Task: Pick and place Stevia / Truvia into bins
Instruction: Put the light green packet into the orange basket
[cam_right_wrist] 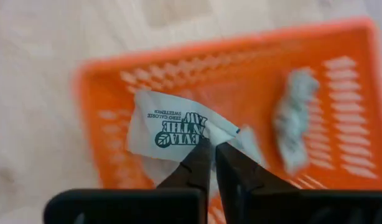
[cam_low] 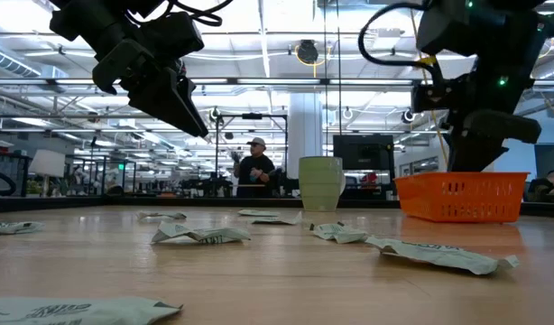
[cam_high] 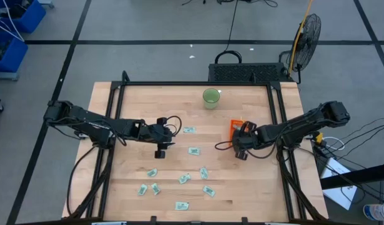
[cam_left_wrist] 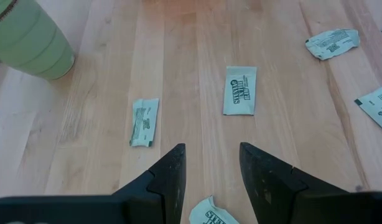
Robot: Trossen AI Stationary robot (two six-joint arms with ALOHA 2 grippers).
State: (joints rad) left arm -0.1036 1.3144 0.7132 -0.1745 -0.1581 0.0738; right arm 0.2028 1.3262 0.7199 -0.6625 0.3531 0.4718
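Observation:
Several pale green and white Stevia sachets (cam_high: pixel 184 178) lie flat on the wooden table, two of them (cam_left_wrist: pixel 240 91) just ahead of my left gripper (cam_left_wrist: pixel 211 163). That gripper hovers open above the table's middle (cam_high: pixel 170 139). The orange bin (cam_right_wrist: pixel 241 68) stands at the right (cam_high: pixel 234 127), and a crumpled sachet (cam_right_wrist: pixel 293 118) lies inside it. My right gripper (cam_right_wrist: pixel 213 144) is above the bin, shut on one sachet (cam_right_wrist: pixel 169 127). My right gripper pinches one corner of the sachet (cam_right_wrist: pixel 217 132) between its two fingertips, coming from above and pointing steeply down. The rest of the sachet sticks out sideways from the fingertips, printed face up, lifted clear above the bin's floor.
A round green cup (cam_high: pixel 211 97) stands at the table's far side, between the two arms. Loose sachets are scattered over the near half of the table (cam_high: pixel 182 205). A black frame runs round the table's edges (cam_high: pixel 276 100). In the low view a person (cam_low: pixel 255 170) stands far behind the table.

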